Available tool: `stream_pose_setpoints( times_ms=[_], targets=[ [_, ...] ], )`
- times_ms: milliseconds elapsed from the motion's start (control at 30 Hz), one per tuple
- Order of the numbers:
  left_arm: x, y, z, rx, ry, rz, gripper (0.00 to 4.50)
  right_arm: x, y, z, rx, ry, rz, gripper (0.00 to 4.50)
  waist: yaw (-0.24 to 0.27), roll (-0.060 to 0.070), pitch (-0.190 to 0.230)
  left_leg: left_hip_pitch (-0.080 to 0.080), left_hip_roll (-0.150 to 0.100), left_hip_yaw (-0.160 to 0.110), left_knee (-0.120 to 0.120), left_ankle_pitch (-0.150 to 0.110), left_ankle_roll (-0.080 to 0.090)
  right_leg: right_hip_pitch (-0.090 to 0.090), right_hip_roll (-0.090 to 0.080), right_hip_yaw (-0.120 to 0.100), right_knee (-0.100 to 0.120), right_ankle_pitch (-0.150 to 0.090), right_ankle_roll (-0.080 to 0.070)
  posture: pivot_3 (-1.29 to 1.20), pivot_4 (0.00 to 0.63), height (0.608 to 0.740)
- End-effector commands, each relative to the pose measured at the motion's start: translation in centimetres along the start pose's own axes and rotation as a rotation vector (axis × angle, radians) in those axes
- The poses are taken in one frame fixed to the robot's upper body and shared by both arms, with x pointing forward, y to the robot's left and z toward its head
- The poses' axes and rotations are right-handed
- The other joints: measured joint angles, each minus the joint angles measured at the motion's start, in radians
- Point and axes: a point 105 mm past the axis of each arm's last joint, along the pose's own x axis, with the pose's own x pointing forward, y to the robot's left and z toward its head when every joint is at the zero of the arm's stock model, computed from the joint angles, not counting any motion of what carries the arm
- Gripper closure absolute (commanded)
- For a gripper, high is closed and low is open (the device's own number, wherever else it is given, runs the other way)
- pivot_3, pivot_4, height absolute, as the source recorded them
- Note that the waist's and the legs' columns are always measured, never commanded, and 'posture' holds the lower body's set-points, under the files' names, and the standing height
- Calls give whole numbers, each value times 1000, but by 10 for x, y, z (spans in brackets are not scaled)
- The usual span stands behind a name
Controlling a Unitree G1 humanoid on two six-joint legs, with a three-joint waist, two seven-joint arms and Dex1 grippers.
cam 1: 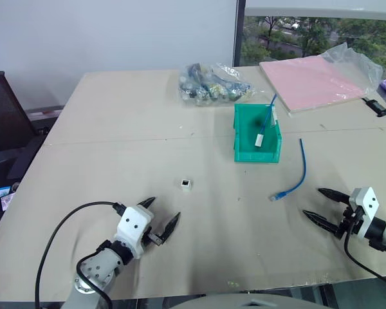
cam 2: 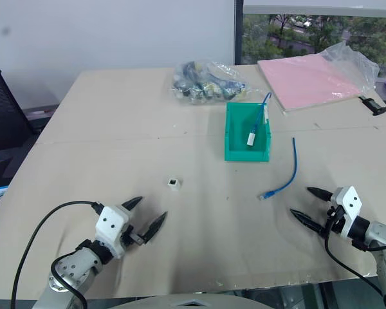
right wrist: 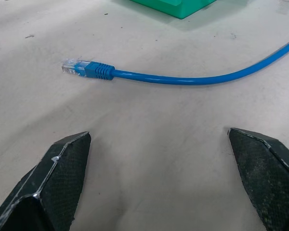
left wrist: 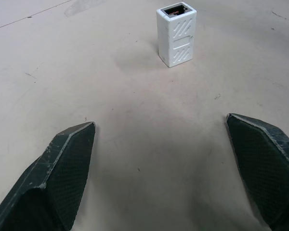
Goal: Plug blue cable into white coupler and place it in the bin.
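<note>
Facing the white coupler [left wrist: 176, 33] at center frame, your left gripper [cam 1: 159, 221] gapes empty. Your right gripper [cam 1: 323, 206], equally spread, fronts the blue cable [right wrist: 183, 77] plug, ready for pickup.

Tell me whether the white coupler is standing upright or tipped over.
Upright. The white coupler stands on end on the table, its dark socket opening facing up, untouched ahead of the open left pincer.

Sitting low at the lower left of the head view, left gripper [cam 1: 159, 217] with both black fingers spread wide, tips aimed up and to the right, holding nothing. Hovering at the lower right edge, right gripper [cam 1: 320, 207] likewise gaping wide and empty, fingertips pointing left toward the frame's middle.
</note>
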Motion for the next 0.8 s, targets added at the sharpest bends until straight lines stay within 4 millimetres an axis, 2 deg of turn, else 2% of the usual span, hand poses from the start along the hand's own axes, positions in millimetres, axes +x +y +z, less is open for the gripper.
stream_pose_setpoints(
  times_ms=[33, 400, 667, 800],
  targets=[
    [-4, -21, -25, -47, 99, -89, 0, -4, 0, -9, 15, 31, 0, 25, 0, 0, 0, 0, 0, 0, 0, 0, 0, 0, 0, 0, 0, 0, 0, 0, 150, 728],
    [-1, -20, -22, -60, 87, -89, 0, -4, -11, -11, -10, 58, -52, 25, -1, -1, -1, 1, 0, 0, 1, 0, 0, 1, 0, 1, 0, 0, 1, 0, 150, 728],
    [-2, -18, -21, -52, 84, -87, 0, -2, -13, 0, -42, 43, -24, 25, -1, -2, -2, 1, 0, 0, 2, 0, 0, 2, 0, 1, 0, 1, 1, 0, 150, 728],
    [-1, -16, 1, 2, 20, -131, 0, 9, -6, 23, -106, 14, 68, 25, -1, -2, -1, 1, 0, 0, 2, 0, 0, 2, 0, 1, 0, 1, 1, 0, 150, 728]
  ],
)
